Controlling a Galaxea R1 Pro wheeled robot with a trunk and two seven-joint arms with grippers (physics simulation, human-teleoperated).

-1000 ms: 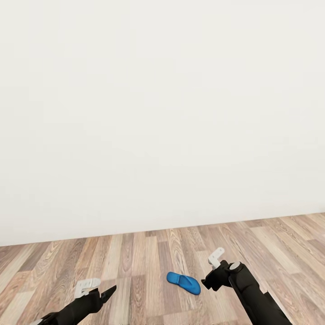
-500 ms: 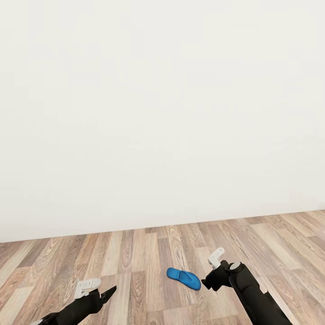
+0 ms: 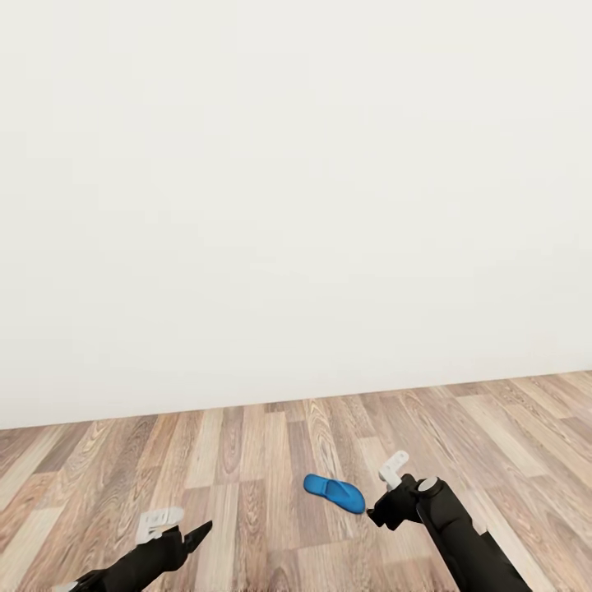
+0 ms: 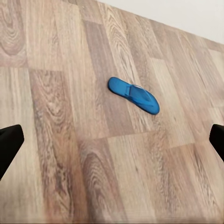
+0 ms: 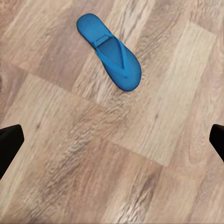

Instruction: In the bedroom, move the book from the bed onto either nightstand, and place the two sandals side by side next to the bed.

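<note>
One blue sandal lies flat on the wood floor, just left of the right gripper. Both it and the left gripper gape wide, empty.

I see a floor of wood planks, brown and grey-beige, with strong grain and a matt finish. The wall looks like smooth white paint, matt, without any texture. The sandal is bright blue, it seems of rubber or foam, smooth, with a soft sheen. My arms look like black matt plastic, and the small brackets near the wrists are of white plastic.
</note>
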